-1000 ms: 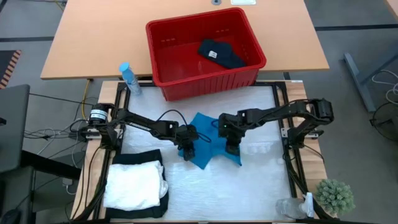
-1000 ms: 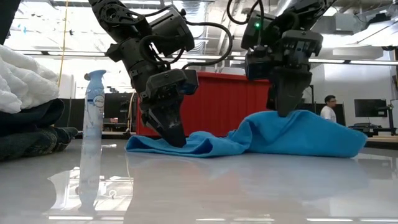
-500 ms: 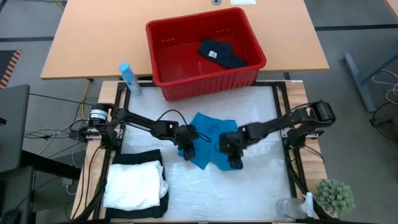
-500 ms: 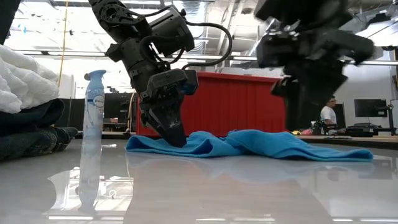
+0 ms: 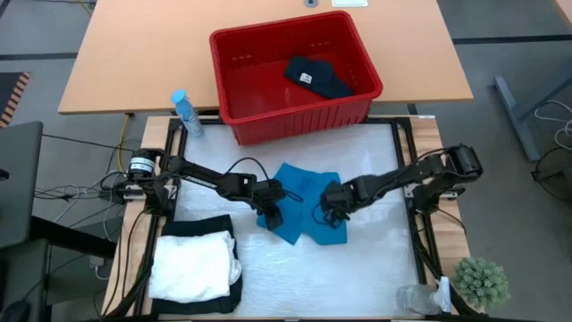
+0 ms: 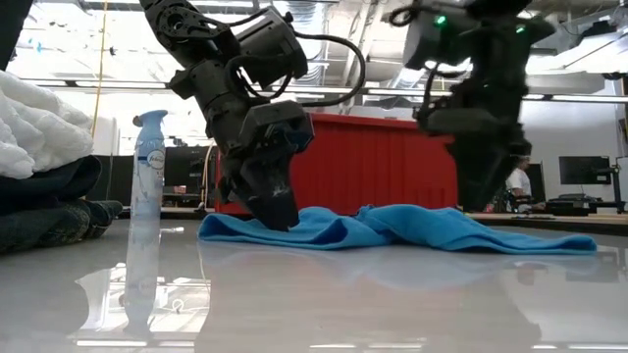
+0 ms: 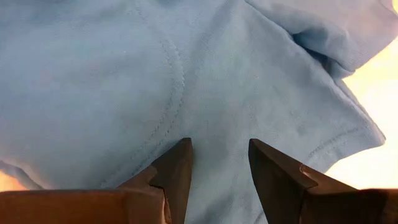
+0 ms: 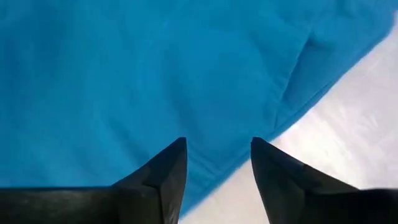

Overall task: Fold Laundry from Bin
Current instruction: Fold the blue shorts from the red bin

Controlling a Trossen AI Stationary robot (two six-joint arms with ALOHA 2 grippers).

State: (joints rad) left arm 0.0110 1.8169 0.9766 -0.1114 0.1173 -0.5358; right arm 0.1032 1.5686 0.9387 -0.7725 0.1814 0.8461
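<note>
On the white table (image 5: 375, 268), with the red bin (image 5: 234, 107) at its far edge holding one dark garment (image 5: 317, 77), we have the blue garment (image 5: 299, 207) spread flat at centre. Our left gripper (image 5: 271, 217) presses its left part with jaws apart; our right gripper (image 5: 332, 217) hovers open, holding nothing. We judge folding is underway; next we must regrasp an edge.

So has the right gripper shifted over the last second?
Yes. The right gripper has let the blue garment drop flat, open above it, slightly closer to the red bin than before.
</note>
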